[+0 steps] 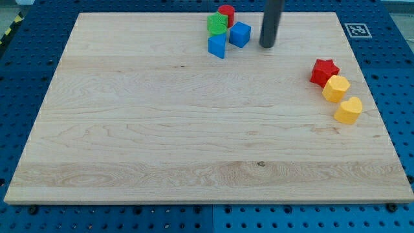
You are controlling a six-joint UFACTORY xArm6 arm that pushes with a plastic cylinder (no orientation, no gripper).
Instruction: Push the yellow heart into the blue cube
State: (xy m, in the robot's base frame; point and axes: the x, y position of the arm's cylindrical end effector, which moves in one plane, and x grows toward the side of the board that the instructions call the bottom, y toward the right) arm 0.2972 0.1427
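Note:
The yellow heart (348, 110) lies near the view's right edge of the board, lowest in a diagonal row with a yellow hexagon block (336, 88) and a red star (324, 71). The blue cube (240, 33) sits at the view's top centre, touching a cluster of blocks. My tip (267, 45) rests on the board just right of the blue cube, a small gap between them, and far up-left of the yellow heart.
Beside the blue cube are a blue wedge-like block (217, 45), a green block (217, 24) and a red cylinder (226, 13). The wooden board (162, 129) lies on a blue pegboard table; a fiducial marker (357, 30) is at its top right corner.

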